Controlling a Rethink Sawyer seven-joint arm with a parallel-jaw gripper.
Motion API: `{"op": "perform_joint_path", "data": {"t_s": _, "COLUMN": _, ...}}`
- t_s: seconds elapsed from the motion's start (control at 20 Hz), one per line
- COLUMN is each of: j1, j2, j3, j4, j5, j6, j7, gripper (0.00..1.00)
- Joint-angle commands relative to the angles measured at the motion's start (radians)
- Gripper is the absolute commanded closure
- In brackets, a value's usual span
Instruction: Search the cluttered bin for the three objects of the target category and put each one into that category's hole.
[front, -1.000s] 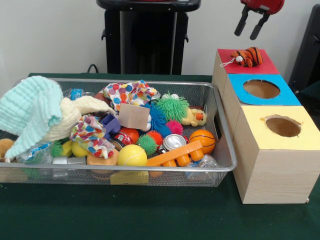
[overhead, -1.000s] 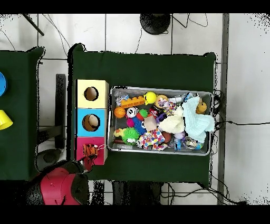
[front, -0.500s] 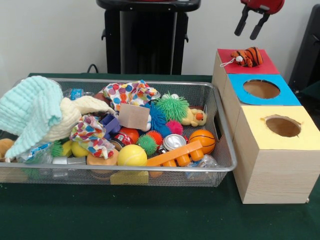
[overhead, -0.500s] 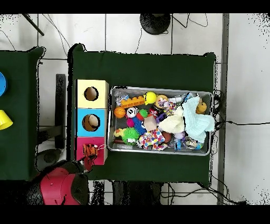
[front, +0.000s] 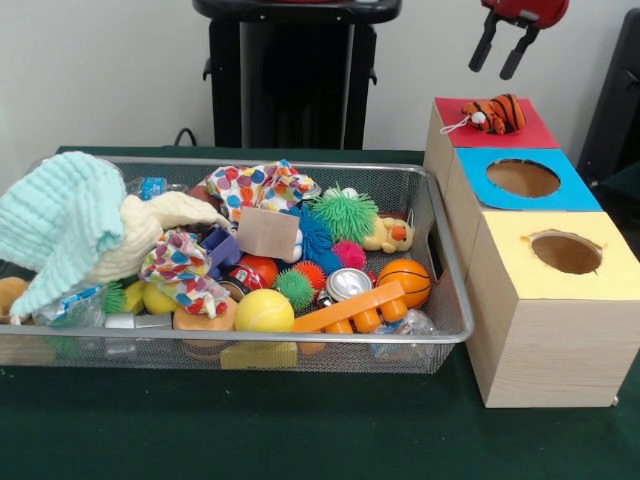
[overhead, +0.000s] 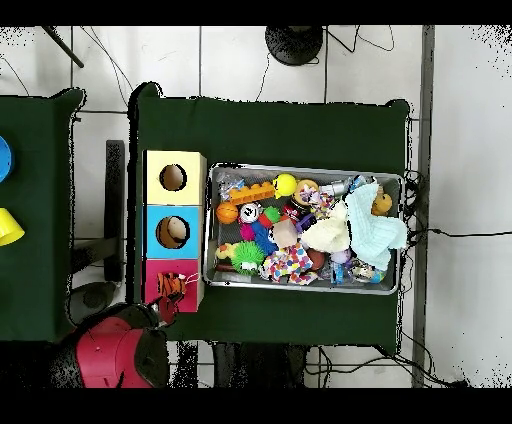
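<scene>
The tiger toy (front: 497, 113) lies on top of the red box (front: 535, 133), over or just beside its opening, which cannot be made out from here; in the overhead view it also seems to sit on the lid rather than inside. The gripper (front: 503, 52) hangs above and a little behind it, jaws spread and holding nothing, so the toy looks released but not yet dropped through. It likely caught on the rim and needs a nudge. The blue box (front: 575, 190) and yellow box (front: 520, 262) stand in a row beside it, holes showing. The wire bin (front: 452, 335) on the green desk (front: 300, 430) is crowded; a plush duck (front: 390, 235) lies near its box-side wall, perhaps another soft-animal target.
</scene>
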Motion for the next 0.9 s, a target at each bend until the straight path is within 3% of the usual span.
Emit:
{"op": "perform_joint_path", "data": {"t_s": 0.05, "j1": -0.025, "j2": 0.003, "j3": 0.031, "j4": -0.034, "j5": 0.017, "j6": 0.055, "j7": 0.227, "gripper": 0.00}}
{"op": "perform_joint_path", "data": {"t_s": 0.5, "j1": -0.032, "j2": -0.005, "j3": 0.036, "j4": -0.034, "j5": 0.018, "j6": 0.056, "j7": 0.220, "gripper": 0.00}}
{"op": "perform_joint_path", "data": {"t_s": 0.9, "j1": -0.080, "j2": -0.054, "j3": 0.111, "j4": 0.010, "j5": 0.059, "j6": 0.015, "j7": 0.208, "gripper": 0.00}}
